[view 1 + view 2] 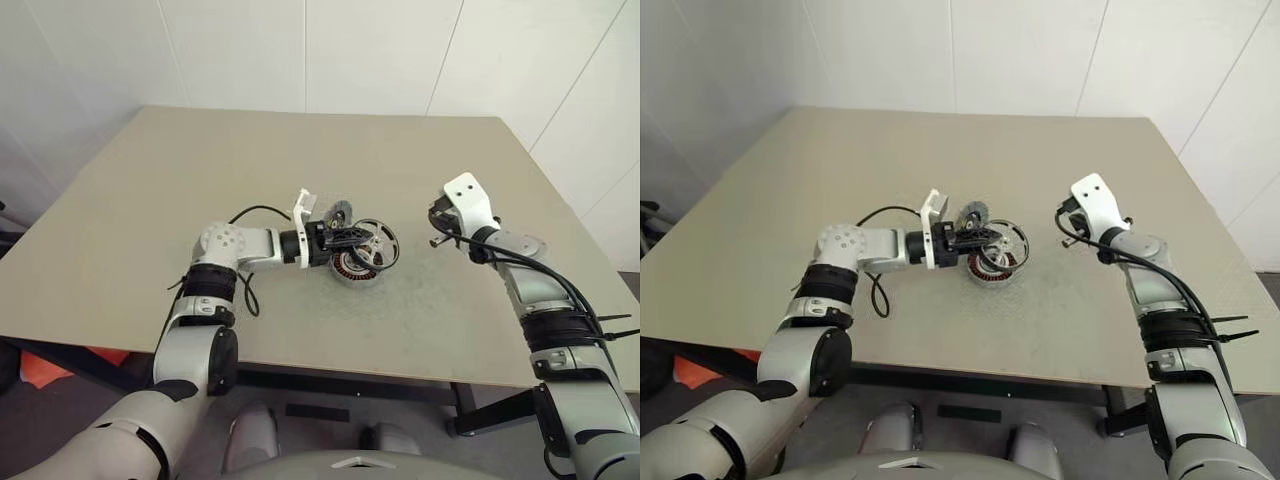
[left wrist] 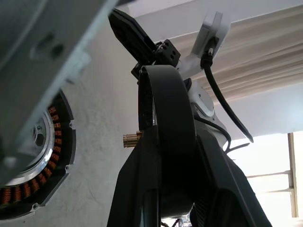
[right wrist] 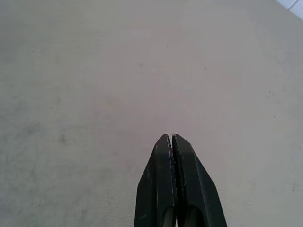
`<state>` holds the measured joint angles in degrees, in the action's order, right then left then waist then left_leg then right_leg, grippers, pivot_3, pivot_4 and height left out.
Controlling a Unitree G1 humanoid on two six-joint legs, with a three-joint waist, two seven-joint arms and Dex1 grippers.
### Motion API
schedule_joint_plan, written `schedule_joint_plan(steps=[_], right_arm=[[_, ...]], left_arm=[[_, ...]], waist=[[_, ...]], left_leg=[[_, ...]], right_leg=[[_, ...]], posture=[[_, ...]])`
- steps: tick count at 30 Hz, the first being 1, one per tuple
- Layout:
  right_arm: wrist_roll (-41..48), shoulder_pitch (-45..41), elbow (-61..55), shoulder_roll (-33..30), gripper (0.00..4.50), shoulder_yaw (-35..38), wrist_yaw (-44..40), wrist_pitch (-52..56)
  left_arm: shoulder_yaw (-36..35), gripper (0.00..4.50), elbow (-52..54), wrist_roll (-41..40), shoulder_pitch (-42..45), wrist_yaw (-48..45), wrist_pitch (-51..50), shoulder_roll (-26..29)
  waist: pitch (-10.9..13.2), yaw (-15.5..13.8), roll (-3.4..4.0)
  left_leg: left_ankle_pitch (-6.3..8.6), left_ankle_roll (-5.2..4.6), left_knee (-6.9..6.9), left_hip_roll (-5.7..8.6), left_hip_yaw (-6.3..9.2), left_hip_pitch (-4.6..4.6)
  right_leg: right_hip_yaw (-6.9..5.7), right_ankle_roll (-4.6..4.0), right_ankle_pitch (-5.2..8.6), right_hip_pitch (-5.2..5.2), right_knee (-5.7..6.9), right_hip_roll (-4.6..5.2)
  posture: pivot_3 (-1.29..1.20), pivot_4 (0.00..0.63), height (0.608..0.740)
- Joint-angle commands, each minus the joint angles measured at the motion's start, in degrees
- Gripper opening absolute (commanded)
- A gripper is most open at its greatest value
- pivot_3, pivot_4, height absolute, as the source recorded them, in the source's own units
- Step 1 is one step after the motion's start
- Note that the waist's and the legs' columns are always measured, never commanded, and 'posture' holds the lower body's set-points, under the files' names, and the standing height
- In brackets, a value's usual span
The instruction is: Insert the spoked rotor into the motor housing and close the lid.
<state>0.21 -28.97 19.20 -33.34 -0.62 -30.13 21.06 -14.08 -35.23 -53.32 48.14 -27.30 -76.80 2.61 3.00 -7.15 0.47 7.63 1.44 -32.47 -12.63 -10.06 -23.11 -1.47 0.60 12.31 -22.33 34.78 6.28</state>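
Observation:
My left gripper [image 1: 362, 241] reaches in from the left, pointing to the right, and is shut on the spoked rotor [image 1: 390, 246]. The rotor is a black-rimmed wheel with silver spokes, held tilted on edge. It hangs just above and to the right of the motor housing [image 1: 347, 270], a squat silver cup with copper windings [image 2: 19, 191] that stands on the table. In the left wrist view the rotor's black rim [image 2: 166, 113] stands between the fingers. A small grey round disc [image 1: 337, 212], apparently the lid, is held up on edge just beyond the gripper. My right gripper [image 3: 171, 137] is shut and empty, hovering over bare table to the right.
The beige table [image 1: 300, 160] stretches far behind and to the left of the parts. A black cable [image 1: 250, 213] loops off the left wrist. White walls stand behind the table, and its right edge runs near my right arm [image 1: 520, 260].

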Motion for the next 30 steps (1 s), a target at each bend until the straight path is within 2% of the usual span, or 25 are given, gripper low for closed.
schedule_joint_plan(steps=[1,22,23,24,28,30], right_arm=[[0.35,-0.1,-3.32,-1.22,0.0,2.03,0.36,0.41],[-0.07,-0.43,-3.21,-0.39,0.0,1.33,0.35,0.14],[-0.08,-0.47,-3.14,-0.37,0.0,1.32,0.35,0.1],[-0.12,-0.52,-3.01,-0.35,0.0,1.27,0.36,0.01],[-0.18,-0.72,-2.73,-0.24,0.0,1.2,0.41,-0.15],[-0.22,-0.83,-2.42,-0.18,0.0,1.21,0.48,-0.3]], left_arm=[[-0.02,0.77,-0.91,2.15,1.61,-0.79,2.0,-0.32],[-1.46,0.77,-6.86,10.54,2.43,-0.53,8.28,-2.14],[-1.4,1.22,-6.81,10.8,2.45,-0.67,8.3,-2.11],[-1.18,1.39,-6.64,11.09,2.43,-0.98,8.23,-2.03],[-0.79,2.75,-4.62,10.98,2.22,-2.37,6.25,-1.12],[-1.07,2.75,-3.96,11.1,2.1,-2.28,5.66,-0.39]], waist=[[0.0,-0.02,0.0],[0.03,-0.05,0.05],[0.03,-0.05,0.05],[0.04,-0.05,0.06],[0.04,-0.05,0.07],[0.05,-0.03,0.08]], left_leg=[[0.01,-0.02,0.0,0.0,0.0,0.0],[0.04,-0.07,-0.03,0.01,0.0,0.01],[0.04,-0.08,-0.03,0.01,0.0,0.01],[0.04,-0.08,-0.02,0.0,0.0,0.01],[0.04,-0.08,-0.02,0.01,0.0,0.01],[0.04,-0.08,-0.02,0.0,0.0,0.01]], right_leg=[[0.0,0.0,0.0,0.0,0.0,0.0],[-0.01,0.0,0.0,0.03,0.0,0.03],[-0.01,0.0,0.0,0.03,0.0,0.03],[-0.01,-0.01,0.0,0.03,0.0,0.03],[-0.01,-0.01,0.0,0.02,-0.01,0.03],[-0.01,-0.01,0.0,0.03,-0.01,0.03]], posture=[[0.0,0.0,0.74],[0.0,0.0,0.74],[0.0,0.0,0.74],[0.0,0.0,0.74],[0.0,0.0,0.74],[0.0,0.0,0.74]])
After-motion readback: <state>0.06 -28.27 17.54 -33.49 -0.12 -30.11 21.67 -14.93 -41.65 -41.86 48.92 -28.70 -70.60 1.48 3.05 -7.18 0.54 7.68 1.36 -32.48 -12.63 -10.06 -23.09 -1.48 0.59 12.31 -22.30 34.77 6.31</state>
